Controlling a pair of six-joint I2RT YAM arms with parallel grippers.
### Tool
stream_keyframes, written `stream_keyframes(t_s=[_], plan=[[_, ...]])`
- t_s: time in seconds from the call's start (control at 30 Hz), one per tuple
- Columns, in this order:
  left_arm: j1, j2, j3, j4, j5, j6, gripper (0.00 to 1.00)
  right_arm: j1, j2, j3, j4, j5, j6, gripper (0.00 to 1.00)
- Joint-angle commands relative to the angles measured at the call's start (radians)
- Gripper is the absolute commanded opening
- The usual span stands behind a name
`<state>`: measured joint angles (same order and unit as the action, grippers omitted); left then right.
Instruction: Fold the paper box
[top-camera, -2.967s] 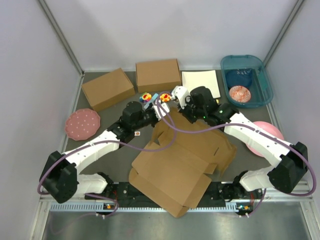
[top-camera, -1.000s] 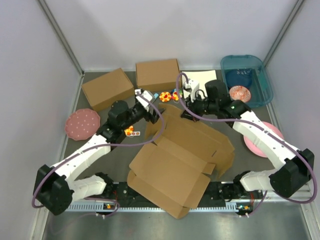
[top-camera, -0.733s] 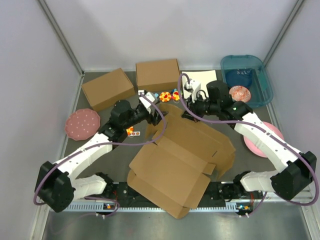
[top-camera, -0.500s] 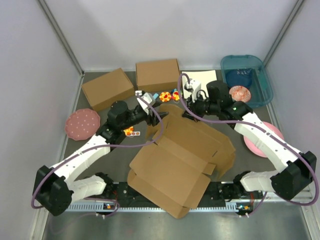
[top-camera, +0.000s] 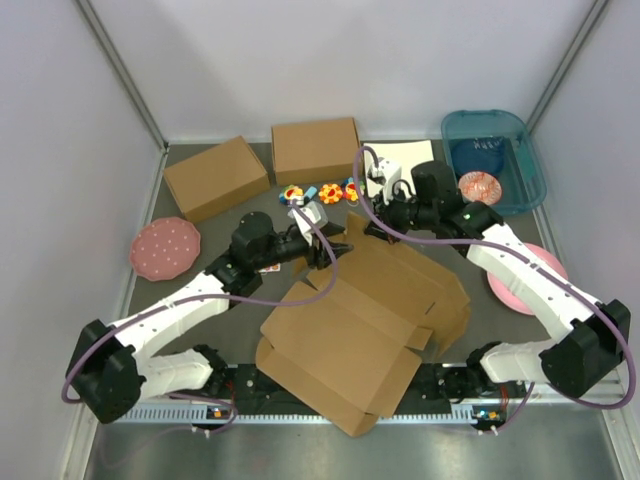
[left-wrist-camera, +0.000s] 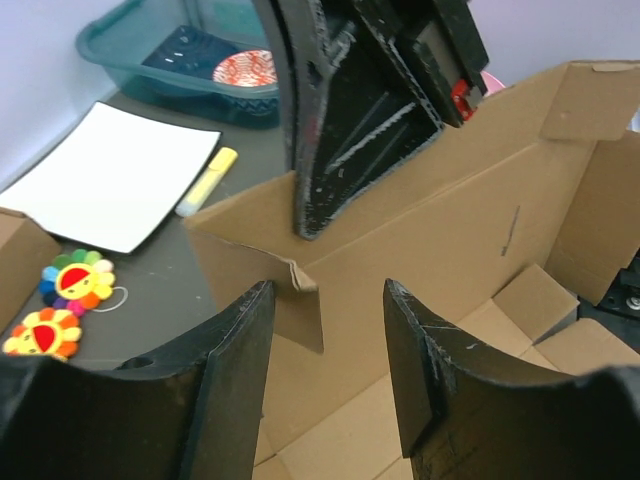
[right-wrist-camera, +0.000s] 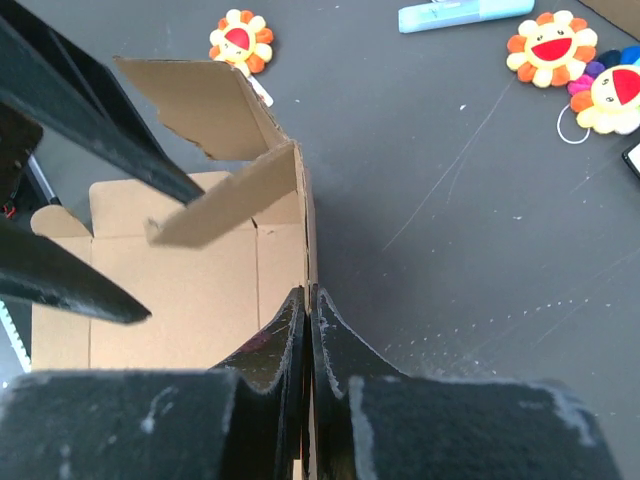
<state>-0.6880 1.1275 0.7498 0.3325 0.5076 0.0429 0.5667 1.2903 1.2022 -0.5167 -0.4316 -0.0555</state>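
left gripper (left-wrist-camera: 322, 350): jaws apart, straddling a corner tab of the raised cardboard wall; neither finger clearly presses on it.
left arm (top-camera: 190, 300): stretched well above the table, forward and rightward, wrist aimed at the box's far left corner.
right gripper (right-wrist-camera: 308, 305): pinched closed on the upright wall's top edge.
right arm (top-camera: 520, 270): reaches in from the right base, wrist tipped down at the box's far side.
paper box (top-camera: 345, 335): table centre, between the arms; base flat, far wall up, near flaps spread.
teal bin (top-camera: 528, 170): far right corner; holds a red patterned bowl (top-camera: 478, 185) and a dark blue item (top-camera: 480, 152), kind unclear.
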Motion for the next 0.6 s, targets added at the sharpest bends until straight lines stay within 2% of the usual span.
stream_keyframes(t_s=[0.0, 0.23, 0.4, 0.57], plan=[[-0.048, 0.041, -0.018, 0.075, 0.005, -0.028, 0.52, -0.002, -0.006, 0.014, 0.057, -0.002, 0.017, 0.00], [-0.082, 0.109, -0.013, 0.173, -0.046, -0.038, 0.53, 0.027, -0.008, 0.010, 0.053, 0.033, 0.013, 0.00], [-0.085, 0.169, -0.001, 0.256, -0.072, -0.101, 0.54, 0.058, -0.006, 0.002, 0.047, 0.059, 0.008, 0.00], [-0.085, 0.239, 0.048, 0.284, -0.078, -0.121, 0.55, 0.090, 0.001, -0.003, 0.043, 0.071, 0.009, 0.00]])
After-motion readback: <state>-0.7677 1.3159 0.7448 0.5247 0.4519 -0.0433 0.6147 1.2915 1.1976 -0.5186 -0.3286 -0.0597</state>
